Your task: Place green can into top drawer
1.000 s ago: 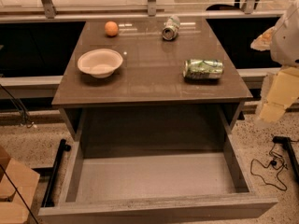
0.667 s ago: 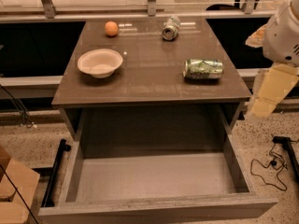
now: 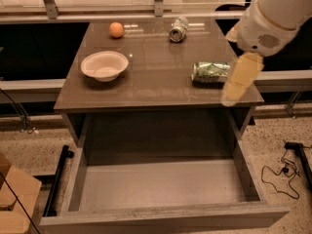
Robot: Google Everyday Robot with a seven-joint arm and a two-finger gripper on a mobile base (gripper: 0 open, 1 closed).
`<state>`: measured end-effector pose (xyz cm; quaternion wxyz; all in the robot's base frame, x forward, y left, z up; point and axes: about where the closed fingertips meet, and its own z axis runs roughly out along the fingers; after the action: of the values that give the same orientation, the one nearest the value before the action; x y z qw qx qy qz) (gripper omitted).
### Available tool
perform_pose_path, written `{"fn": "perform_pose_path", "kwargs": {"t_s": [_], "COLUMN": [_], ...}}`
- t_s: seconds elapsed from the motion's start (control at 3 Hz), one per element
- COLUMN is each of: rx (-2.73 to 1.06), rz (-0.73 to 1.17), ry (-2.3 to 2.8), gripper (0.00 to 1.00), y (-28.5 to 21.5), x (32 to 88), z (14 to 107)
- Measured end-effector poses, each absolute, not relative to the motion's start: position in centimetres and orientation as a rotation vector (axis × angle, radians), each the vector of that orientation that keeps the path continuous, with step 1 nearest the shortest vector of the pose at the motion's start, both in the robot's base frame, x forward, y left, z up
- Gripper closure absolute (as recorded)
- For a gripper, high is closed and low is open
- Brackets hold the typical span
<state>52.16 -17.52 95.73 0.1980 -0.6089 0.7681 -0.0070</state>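
Note:
The green can [image 3: 210,72], green and white patterned, lies on its side near the right edge of the brown table top [image 3: 156,89]. The top drawer [image 3: 161,217] is pulled out wide below the table's front edge, and its pale grey floor is bare. My gripper [image 3: 233,92] hangs from the white arm [image 3: 268,18] at the upper right. It is just right of the can, over the table's right front corner, and does not touch the can.
A white bowl [image 3: 104,65] sits on the left of the table. An orange [image 3: 116,29] and a silver-grey can [image 3: 178,29] on its side lie at the back. A cardboard box [image 3: 12,199] and black cables [image 3: 285,172] are on the floor.
The arm has swung left from beyond the table's right side, bringing the gripper close beside the green can. The can, bowl and drawer have not moved.

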Motion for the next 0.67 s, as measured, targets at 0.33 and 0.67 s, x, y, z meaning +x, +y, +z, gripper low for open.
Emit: {"fn": "perform_pose_path", "kwargs": {"t_s": [0.33, 0.67], "rx": [-1.689, -1.643], "rz": [0.040, 0.108], "ry": [2.156, 2.202], "gripper": [0.00, 0.00], "y": [-16.5, -16.6], "x": [56.0, 60.4], "z": [93.9, 91.2]}}
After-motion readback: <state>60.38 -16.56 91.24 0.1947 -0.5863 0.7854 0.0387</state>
